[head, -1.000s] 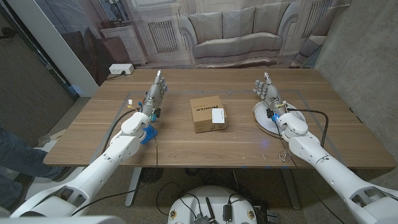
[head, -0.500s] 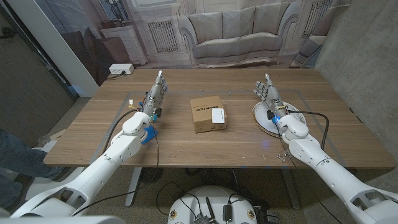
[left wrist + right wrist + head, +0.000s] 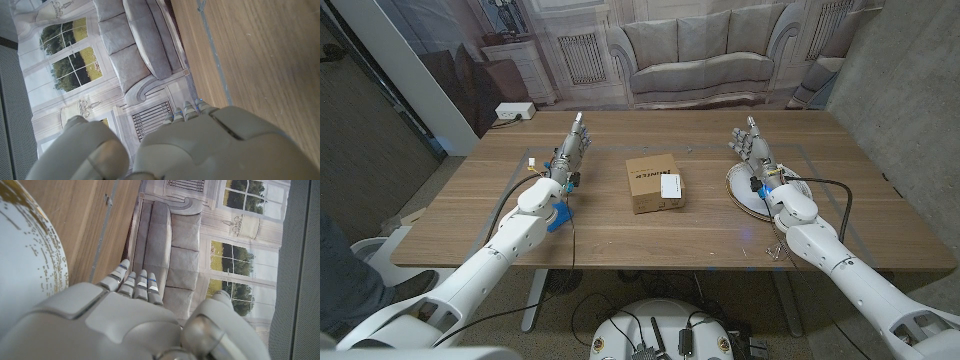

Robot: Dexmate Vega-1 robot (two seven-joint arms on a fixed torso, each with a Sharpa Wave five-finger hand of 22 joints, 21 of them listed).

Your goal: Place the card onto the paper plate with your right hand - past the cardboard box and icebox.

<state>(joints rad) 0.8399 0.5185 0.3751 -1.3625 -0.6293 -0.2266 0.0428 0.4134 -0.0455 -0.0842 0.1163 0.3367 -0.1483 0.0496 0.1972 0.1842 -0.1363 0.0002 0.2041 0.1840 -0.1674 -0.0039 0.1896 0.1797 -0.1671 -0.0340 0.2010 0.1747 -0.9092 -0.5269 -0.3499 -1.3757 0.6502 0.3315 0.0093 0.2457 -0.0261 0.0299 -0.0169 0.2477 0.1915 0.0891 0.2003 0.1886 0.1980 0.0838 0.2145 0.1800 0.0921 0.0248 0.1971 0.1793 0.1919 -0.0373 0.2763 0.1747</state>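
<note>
White card [image 3: 671, 186] lies atop cardboard box [image 3: 654, 183].

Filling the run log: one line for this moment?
card: on box | plate: bare | right hand: open over plate | left hand: open

I read this as a lab or test room dressed as a home. Behind my wooden bench [image 3: 650, 215] hangs a printed backdrop [image 3: 650, 50] of a sofa, windows and radiators, flanked by a bare concrete wall [image 3: 910, 90] and dark panels [image 3: 370, 140].
</note>
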